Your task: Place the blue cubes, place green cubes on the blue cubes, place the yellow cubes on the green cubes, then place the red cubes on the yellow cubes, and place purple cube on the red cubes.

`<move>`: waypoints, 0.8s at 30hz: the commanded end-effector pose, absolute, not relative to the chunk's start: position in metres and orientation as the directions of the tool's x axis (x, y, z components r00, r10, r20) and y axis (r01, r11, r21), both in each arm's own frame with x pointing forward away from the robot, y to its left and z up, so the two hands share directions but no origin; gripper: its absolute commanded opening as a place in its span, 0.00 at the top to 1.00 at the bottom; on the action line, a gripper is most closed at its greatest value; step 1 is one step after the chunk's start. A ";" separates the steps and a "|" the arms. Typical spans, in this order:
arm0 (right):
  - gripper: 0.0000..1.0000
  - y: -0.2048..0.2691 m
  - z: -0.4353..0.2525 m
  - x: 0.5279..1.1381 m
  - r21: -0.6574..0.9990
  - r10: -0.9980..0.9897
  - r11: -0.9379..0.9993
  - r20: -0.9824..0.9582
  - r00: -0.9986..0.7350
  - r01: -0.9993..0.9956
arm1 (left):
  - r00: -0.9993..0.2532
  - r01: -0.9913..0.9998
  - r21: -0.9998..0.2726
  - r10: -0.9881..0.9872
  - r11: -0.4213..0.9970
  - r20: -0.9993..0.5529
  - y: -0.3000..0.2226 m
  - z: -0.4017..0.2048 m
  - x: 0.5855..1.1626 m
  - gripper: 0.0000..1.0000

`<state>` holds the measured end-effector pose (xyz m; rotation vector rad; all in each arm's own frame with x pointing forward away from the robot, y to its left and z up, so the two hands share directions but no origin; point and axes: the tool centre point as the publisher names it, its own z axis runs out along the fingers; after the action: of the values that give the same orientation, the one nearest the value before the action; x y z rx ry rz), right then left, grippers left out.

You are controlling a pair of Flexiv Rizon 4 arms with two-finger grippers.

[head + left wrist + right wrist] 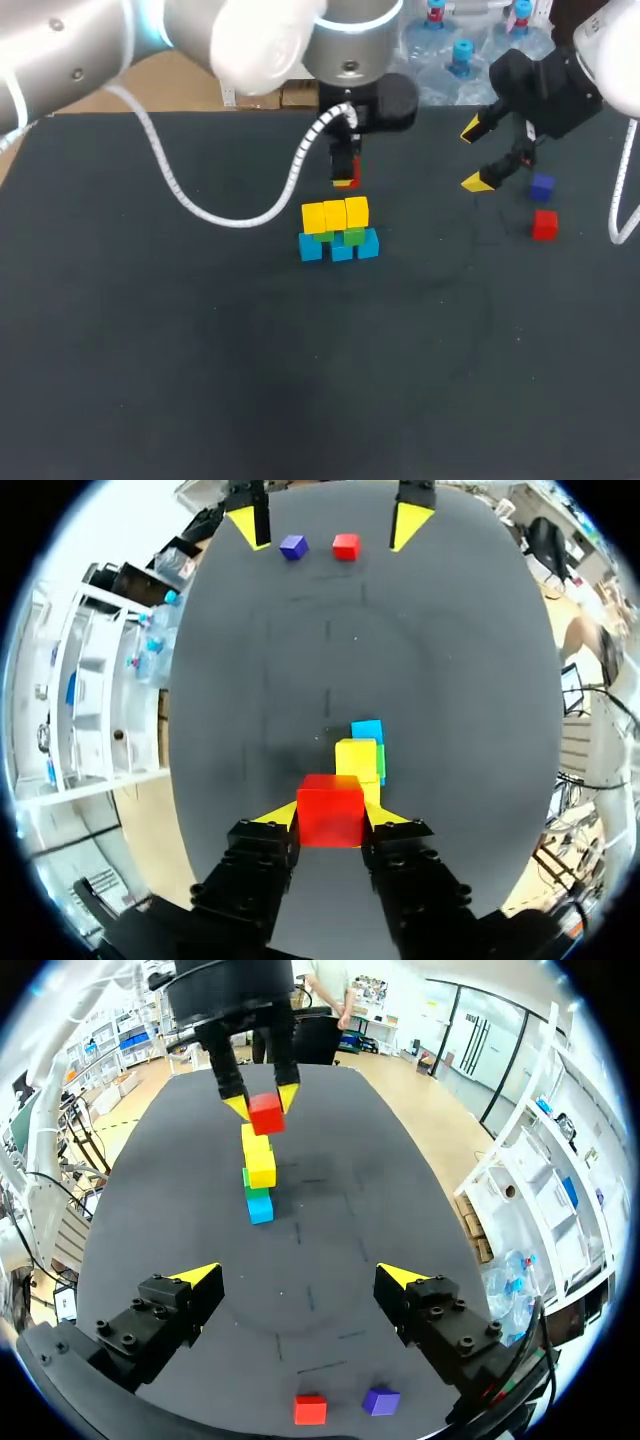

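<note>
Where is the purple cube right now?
In the head view, the purple cube lies on the right of the table, next to the loose red cube, beside the open right gripper.

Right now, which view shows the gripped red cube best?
Left wrist view: the red cube sits large between the left gripper's fingers. Head view shows a sliver under the wrist; right wrist view shows it small.

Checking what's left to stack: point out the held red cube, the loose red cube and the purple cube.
held red cube [330, 810], left wrist view, its near face.
loose red cube [544, 225], head view, its middle.
purple cube [542, 186], head view, its middle.
</note>
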<state>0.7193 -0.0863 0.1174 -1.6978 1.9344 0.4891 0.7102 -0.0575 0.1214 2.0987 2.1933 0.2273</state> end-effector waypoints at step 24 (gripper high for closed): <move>0.00 -0.086 0.117 0.720 -0.066 -0.800 0.150 -0.595 -0.082 -0.986 | -0.166 0.969 0.191 0.985 0.156 0.038 -0.041 0.105 0.674 1.00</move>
<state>0.7193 -0.0863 0.1174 -1.6978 1.9343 0.4891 0.6722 -0.0437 0.1064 1.9589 2.3187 0.2715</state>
